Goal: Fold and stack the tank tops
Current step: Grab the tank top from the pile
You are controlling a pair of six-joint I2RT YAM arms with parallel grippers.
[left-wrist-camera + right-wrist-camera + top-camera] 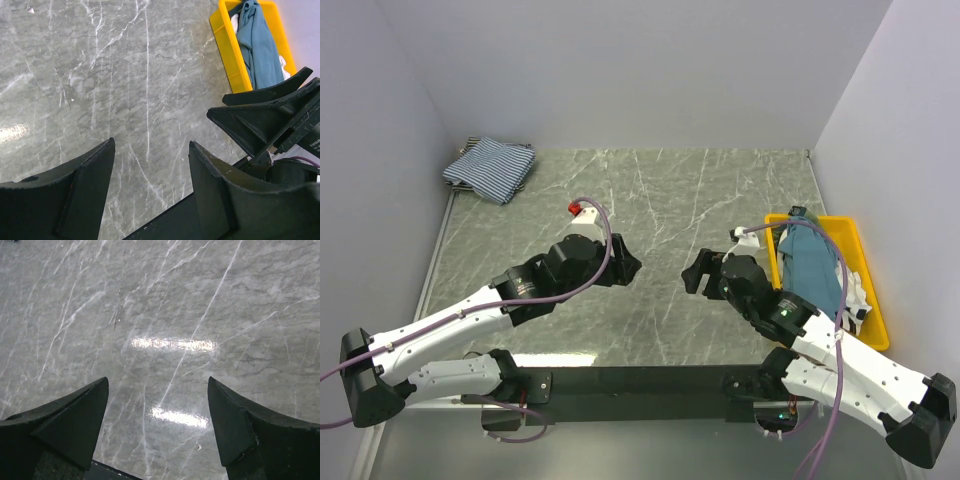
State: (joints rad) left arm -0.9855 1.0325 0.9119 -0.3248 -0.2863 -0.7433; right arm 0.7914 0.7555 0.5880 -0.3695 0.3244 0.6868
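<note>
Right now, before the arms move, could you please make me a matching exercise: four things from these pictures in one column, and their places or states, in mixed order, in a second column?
Things
1. striped tank top
2. teal-blue tank top
3. yellow tray
4. right gripper

Places or states
A. open, above the bare table
B. lies inside the plastic container
C. folded, at the far left corner
D. stands at the right side, near the wall

Pairs: 1-C, 2-B, 3-D, 4-A
</note>
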